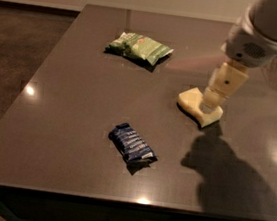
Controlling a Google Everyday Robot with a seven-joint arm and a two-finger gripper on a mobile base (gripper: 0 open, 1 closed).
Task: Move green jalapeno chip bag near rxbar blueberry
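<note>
While the gripper [210, 105] hangs over the sponge [191, 99] at the right of the table [66, 124], whether it is released or clenched cannot be told. One chip bag [138, 47] lies flat at the far side; one rxbar [133, 144] lies toward the near edge, well apart from it.

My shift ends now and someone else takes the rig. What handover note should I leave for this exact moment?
Gripper: at the right side of the table, over the yellow sponge, away from both job items.
Green jalapeno chip bag: lying flat at the far side, not gripped.
Rxbar blueberry: near the front edge, well apart from the bag.
Done: nothing yet.
Left: reach the bag, grasp it, set it beside the bar.
</note>
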